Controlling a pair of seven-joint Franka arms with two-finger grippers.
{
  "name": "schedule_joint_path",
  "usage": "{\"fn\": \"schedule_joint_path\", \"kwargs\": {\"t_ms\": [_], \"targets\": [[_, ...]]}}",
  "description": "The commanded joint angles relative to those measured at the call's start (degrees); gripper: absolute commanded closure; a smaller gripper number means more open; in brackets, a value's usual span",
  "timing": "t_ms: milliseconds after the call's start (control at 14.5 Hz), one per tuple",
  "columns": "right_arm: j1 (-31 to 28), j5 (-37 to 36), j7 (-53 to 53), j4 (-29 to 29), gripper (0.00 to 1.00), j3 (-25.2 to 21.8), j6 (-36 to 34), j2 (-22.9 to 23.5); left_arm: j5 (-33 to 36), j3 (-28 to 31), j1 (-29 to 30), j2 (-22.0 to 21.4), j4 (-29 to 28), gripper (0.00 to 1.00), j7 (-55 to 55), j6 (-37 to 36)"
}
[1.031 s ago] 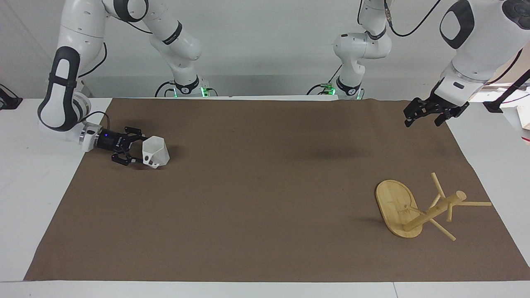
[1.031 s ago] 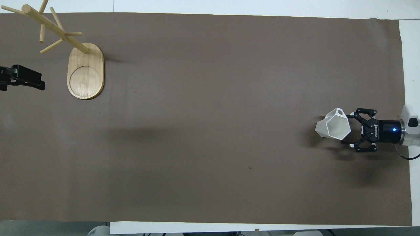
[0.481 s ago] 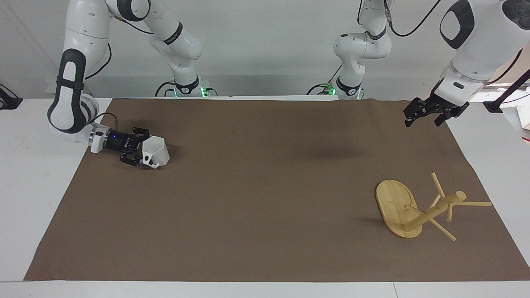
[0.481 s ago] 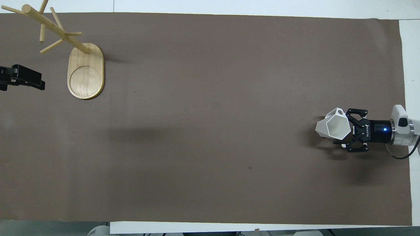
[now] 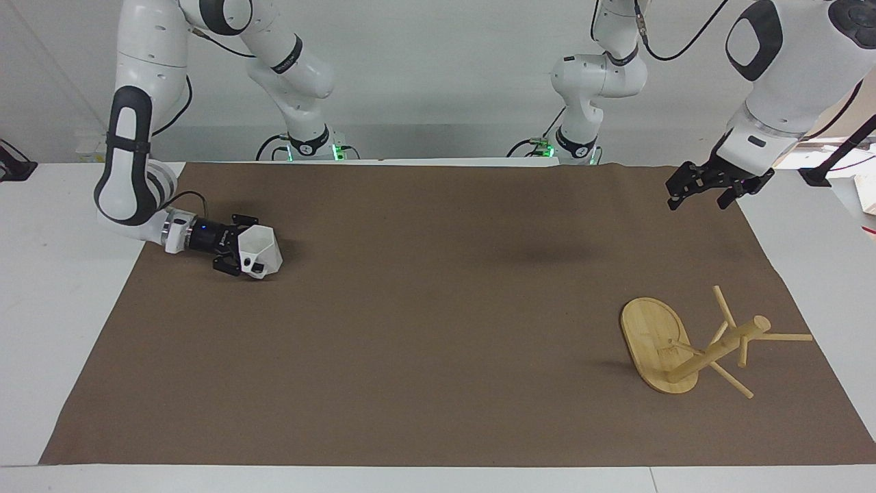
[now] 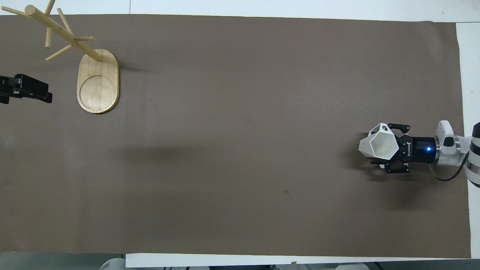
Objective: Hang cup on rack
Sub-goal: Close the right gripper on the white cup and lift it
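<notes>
Two tools here: right tool [image 5: 241,258] spread around the cup [image 5: 260,250] on the surface [image 5: 438,329]; left tool [image 5: 705,188] hovers, can't tell its state; rack [image 5: 674,346] unused.

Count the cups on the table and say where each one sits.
1. The white cup sits on the brown mat at the right arm's end of the table, at the right hand, apart from the rack.
</notes>
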Motion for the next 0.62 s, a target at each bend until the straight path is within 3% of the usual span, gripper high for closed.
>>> {"fn": "schedule_joint_path", "kwargs": {"t_ms": [0,69,206,275,344,550], "targets": [[1.4,1.4,-1.2,-1.7,0.01,0.4,1.7,-2.0,0.7,-0.2,-0.5,-1.1,-1.2,0.0,-1.1,0.0],[2.2,1.4,-1.0,-1.3,0.15,0.4,1.7,-2.0,0.6,-0.4,-0.7,-1.0,-1.2,0.0,-1.6,1.1],[3.4,1.3,0.3,-0.6,0.59,0.4,1.4,-1.9,0.3,-0.4,-3.7,-0.9,-1.2,0.0,-2.8,3.6],[4.6,1.3,2.6,0.2,0.7,0.4,1.0,-1.9,0.3,-0.5,-5.9,-1.0,-1.6,0.0,-5.1,4.2],[6.5,1.3,4.7,1.6,0.78,0.5,0.4,-1.9,0.3,-0.6,-7.9,-1.2,-2.2,0.0,-10.2,5.8],[15.4,1.6,15.0,3.6,0.8,0.6,1.3,-5.8,0.2,-0.6,-18.1,0.1,-2.2,0.0,-21.6,11.4]]}}
